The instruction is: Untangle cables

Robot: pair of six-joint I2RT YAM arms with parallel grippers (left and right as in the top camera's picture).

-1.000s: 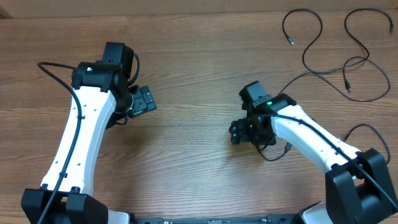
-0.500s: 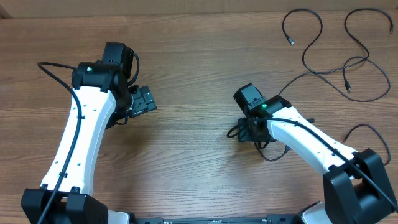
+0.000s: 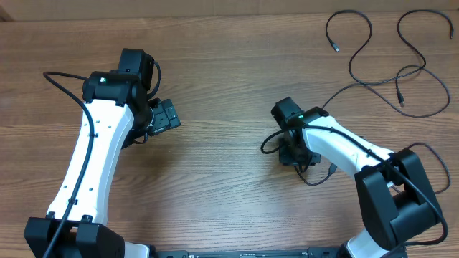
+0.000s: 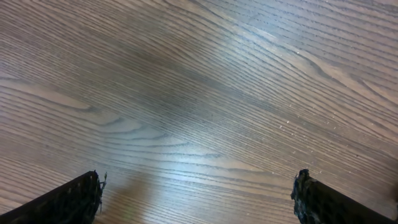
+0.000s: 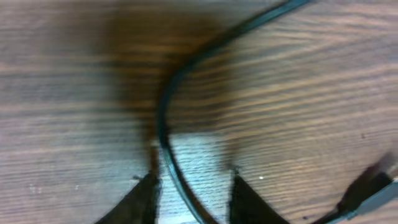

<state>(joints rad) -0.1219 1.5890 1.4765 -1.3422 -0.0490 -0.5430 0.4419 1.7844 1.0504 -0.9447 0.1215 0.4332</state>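
Two loose black cables [image 3: 350,44] [image 3: 423,68] lie curled at the far right of the table. A third cable [image 3: 267,142] loops out beside my right gripper [image 3: 290,153], and in the right wrist view this cable [image 5: 163,118] curves down between the fingers. My right gripper [image 5: 194,177] is down at the table with its jaws narrowed around the strand. A gap still shows on both sides of it, wider on the right. My left gripper [image 3: 169,115] hovers at the left, and in its wrist view the left gripper [image 4: 199,190] is wide open over bare wood.
A plug end [image 5: 367,196] lies at the lower right of the right wrist view. More of the same cable trails under the right arm [image 3: 315,179]. The arms' own thicker black cables run along the white links.
My right gripper has turned at the wrist, dropped onto the cable and narrowed its jaws around it. A loop of cable now shows to its left. The left arm has not moved.
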